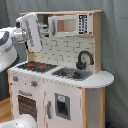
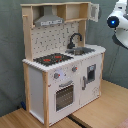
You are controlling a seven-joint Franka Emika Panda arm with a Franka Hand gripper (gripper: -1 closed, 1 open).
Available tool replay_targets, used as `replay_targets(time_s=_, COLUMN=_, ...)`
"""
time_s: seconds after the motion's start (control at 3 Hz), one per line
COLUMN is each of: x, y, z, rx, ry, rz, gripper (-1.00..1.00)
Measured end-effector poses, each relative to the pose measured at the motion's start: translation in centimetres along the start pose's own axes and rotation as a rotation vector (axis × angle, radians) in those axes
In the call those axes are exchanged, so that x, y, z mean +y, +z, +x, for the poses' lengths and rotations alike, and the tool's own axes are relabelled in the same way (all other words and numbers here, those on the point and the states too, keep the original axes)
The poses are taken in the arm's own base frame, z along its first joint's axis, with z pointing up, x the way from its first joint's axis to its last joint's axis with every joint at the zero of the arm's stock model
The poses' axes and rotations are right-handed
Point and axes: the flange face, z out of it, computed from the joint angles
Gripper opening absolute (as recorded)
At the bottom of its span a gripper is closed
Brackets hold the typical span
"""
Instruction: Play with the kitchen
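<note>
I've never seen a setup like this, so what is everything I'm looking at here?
kitchen: one, white and light wood, standing on a tabletop in both exterior views
hob: one, black with red rings, on the countertop
sink: one, grey, set in the countertop beside the hob
faucet: one, black, behind the sink
hood: one, grey, above the hob
oven door: one, white with dark window, below the hob
tabletop: light wood
backdrop: grey, behind the kitchen
robot arm: one, white, at the first exterior view's left
</note>
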Motion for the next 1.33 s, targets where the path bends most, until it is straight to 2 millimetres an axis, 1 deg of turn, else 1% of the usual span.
replay_targets(time_s=0.33, x=-1.4, y=1.7, z=0.9, rx=0.018, ry=-0.069, rz=0.029, gripper=-1.0)
replay_targets(time_s=0.67, x=-2.4, y=3.3, z=1.7, rx=0.046, ry=-0.14, rz=0.05, gripper=-1.0)
replay_targets(time_s=1.0, x=-3.1, y=4.4, z=2.4, rx=0.08, ry=-0.206, rz=0.068, gripper=-1.0)
replay_targets(time_s=1.33, x=-4.6, y=4.5, z=3.1, rx=0.14, ry=-0.27, rz=0.109, gripper=-1.0)
